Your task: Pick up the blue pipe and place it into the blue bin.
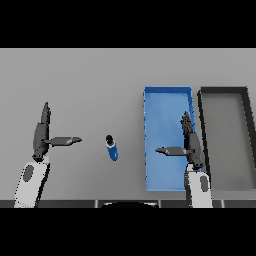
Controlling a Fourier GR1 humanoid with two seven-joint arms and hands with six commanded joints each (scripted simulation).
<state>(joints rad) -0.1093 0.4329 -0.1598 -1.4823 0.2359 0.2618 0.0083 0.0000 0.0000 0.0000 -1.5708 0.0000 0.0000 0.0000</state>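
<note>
A short blue pipe (112, 147) with a dark top end lies on the grey table, just left of the blue bin (167, 97). The bin is a long rectangular tray with nothing visible inside. My right hand (191, 142) hovers over the bin's right side, fingers straight and thumb stuck out to the left, holding nothing. My left hand (41, 134) is at the left of the table, open too, its thumb pointing right toward the pipe, a gap of table between them.
A dark grey bin (248, 135) of the same shape stands right beside the blue one, at the table's right. The table's far edge runs along the top of the scene.
</note>
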